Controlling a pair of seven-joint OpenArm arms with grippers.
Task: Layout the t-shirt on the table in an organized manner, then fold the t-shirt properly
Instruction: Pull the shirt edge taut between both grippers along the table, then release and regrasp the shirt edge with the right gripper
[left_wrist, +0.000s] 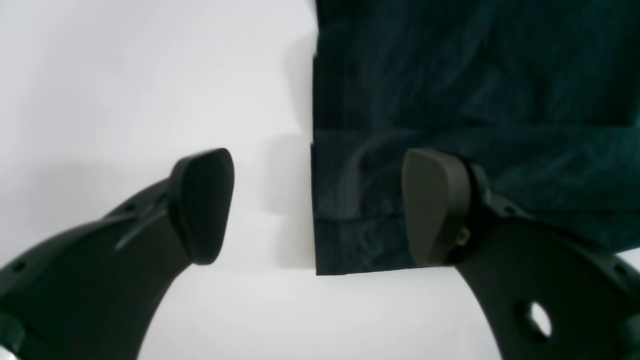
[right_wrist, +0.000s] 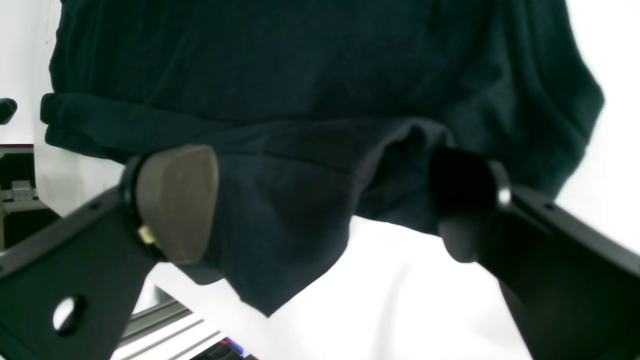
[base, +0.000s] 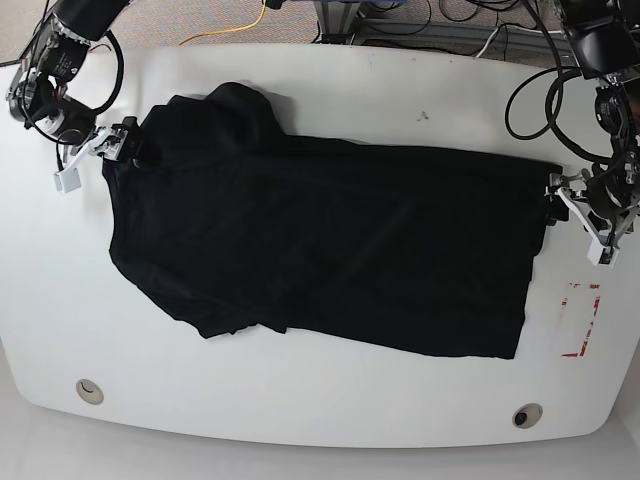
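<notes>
The t-shirt (base: 330, 240) lies spread across the middle of the surface (base: 320, 415), its hem corner between the fingers of the left tool (left_wrist: 318, 206) and its bunched shoulder end under the right tool (right_wrist: 325, 202). Both tools stand wide apart with nothing clamped: in the left wrist view one pad is over bare surface, the other over the hem. The cloth by the right tool is not flat; a sleeve is tucked and a fold of fabric sags over the near edge, so a fold begun now would likely lock in those creases or drag the shirt askew. A grab at the layered hem could take one layer only. No container is in view; nothing is held in anything.
</notes>
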